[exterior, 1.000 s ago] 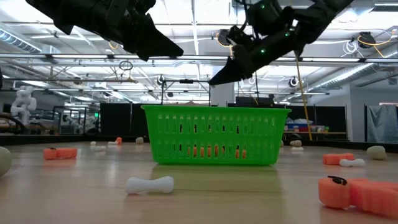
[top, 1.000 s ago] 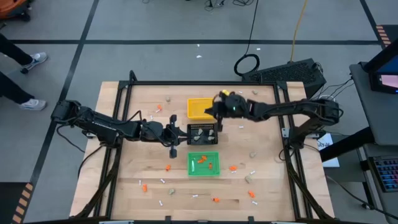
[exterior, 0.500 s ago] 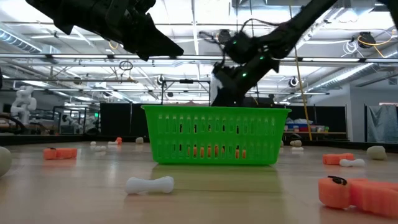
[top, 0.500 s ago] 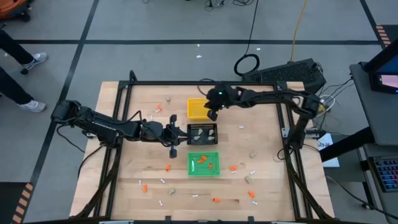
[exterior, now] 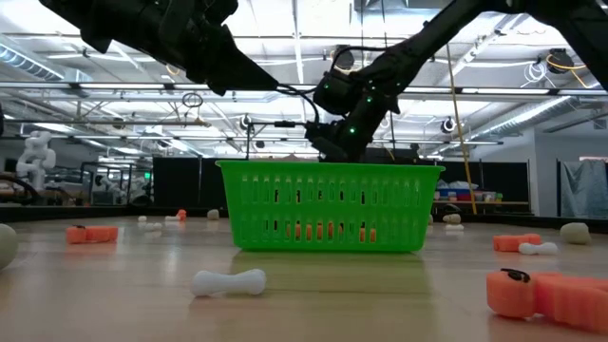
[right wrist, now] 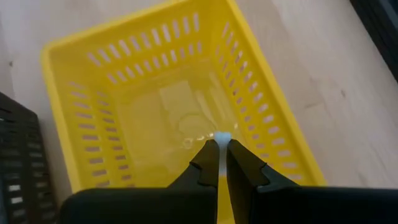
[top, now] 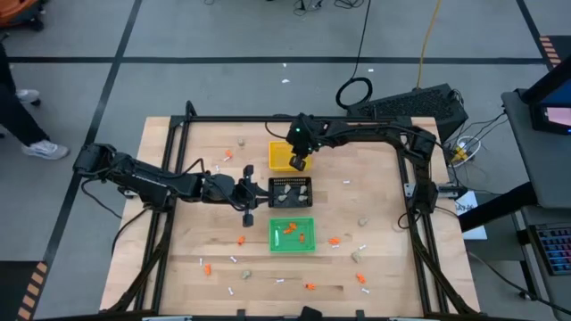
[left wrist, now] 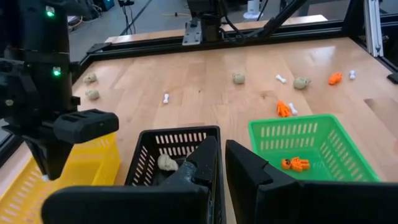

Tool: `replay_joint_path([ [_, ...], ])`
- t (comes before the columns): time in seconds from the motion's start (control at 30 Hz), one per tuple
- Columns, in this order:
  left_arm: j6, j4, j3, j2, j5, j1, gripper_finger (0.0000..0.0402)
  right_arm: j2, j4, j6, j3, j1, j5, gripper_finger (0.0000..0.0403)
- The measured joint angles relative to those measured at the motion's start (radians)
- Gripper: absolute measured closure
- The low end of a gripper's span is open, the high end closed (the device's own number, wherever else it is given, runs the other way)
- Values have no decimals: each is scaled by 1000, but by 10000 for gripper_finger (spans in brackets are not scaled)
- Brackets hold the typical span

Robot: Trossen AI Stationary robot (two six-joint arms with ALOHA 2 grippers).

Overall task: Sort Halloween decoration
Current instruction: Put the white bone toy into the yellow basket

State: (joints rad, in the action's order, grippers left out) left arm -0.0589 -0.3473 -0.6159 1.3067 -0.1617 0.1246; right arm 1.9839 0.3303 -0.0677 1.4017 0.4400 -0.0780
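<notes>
My right gripper (top: 299, 164) hangs over the yellow tray (top: 280, 157), shut on a small white stick (right wrist: 222, 137). The left wrist view shows it too, above the yellow tray's wall (left wrist: 93, 165). My left gripper (top: 257, 192) waits shut beside the black tray's left side (top: 292, 191), with nothing between its fingers (left wrist: 219, 163). A beige lump (left wrist: 165, 163) lies in the black tray. An orange bit (left wrist: 297, 163) lies in the green tray (top: 292, 234). More orange bits (top: 335, 241), white sticks (top: 234, 259) and beige lumps (top: 362, 220) lie loose on the table. My right gripper pinches the white stick between its two fingertips; only the stick's end (right wrist: 223, 135) shows past them. The fingers slant down from above into the yellow tray's opening. The stick is clear of the tray's floor.
The three trays stand in a row down the table's middle, yellow farthest, green (exterior: 331, 207) nearest. Loose pieces dot the near half, among them a white stick (exterior: 229, 281) and an orange bit (exterior: 546, 294). A black frame (top: 294, 119) rims the table.
My right gripper has tipped to point more steeply down and sunk over the yellow tray. It has stayed shut. My left arm has kept still.
</notes>
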Motion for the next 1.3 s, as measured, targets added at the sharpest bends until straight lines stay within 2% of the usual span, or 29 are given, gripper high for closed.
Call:
replay_joint_path([
  [0.37, 0, -2, 0, 0, 1, 0, 369, -1, 48, 29, 0, 0, 1, 398],
  [0.8, 1, -2, 0, 0, 1, 1, 369, -42, 76, 14, 0, -4, 6, 323],
  [0.97, 1, 3, 0, 0, -3, 2, 369, -153, 152, -5, 0, -32, 3, 317],
  [1.1, 2, 38, 0, 0, -60, 2, 369, -282, 245, -4, -36, -107, 1, 317],
  [1.2, 23, 59, 0, 0, -130, 2, 369, -403, 225, 26, -137, -190, 0, 317],
  [1.3, 27, 63, 0, 0, -180, 2, 369, -536, 123, 97, -293, -280, 5, 317],
])
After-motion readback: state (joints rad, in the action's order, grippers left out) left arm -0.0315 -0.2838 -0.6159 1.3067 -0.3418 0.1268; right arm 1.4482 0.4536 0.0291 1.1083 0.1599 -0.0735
